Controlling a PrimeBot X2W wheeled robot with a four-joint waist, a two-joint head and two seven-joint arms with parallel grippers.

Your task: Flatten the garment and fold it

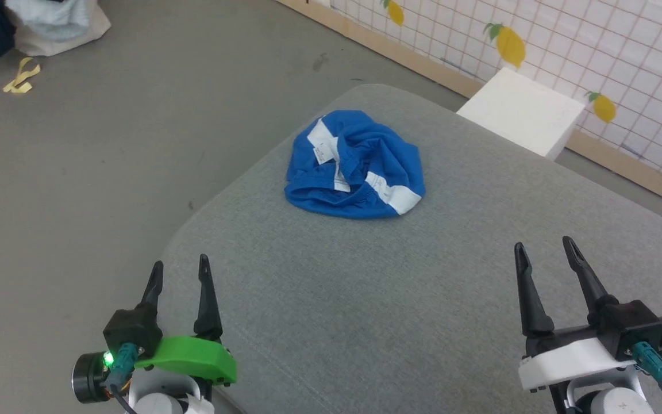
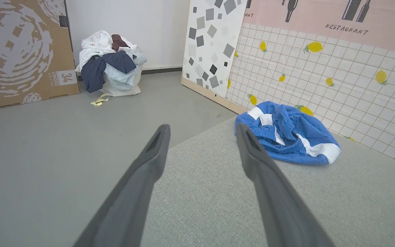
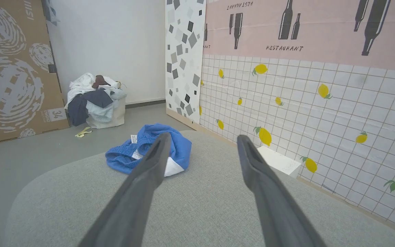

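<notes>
The garment [image 1: 355, 165] is a crumpled heap of bright blue shorts with white stripe patches and a small white tag, lying near the far rounded end of the grey padded surface [image 1: 411, 310]. The same garment [image 2: 288, 134] lies ahead and to the right in the left wrist view, and the garment [image 3: 139, 151] lies ahead and to the left in the right wrist view. My left gripper [image 1: 180, 268] stands open at the surface's near left edge, holding nothing. My right gripper [image 1: 543, 246] stands open at the near right, well short of the shorts.
A white block [image 1: 523, 112] stands on the floor beyond the surface, against a tiled lemon-print wall [image 1: 595, 52]. A laundry bag heaped with clothes [image 2: 110, 65] and a yellow strip [image 1: 20, 77] sit on the grey floor at the far left. A large cardboard panel [image 2: 19, 51] leans nearby.
</notes>
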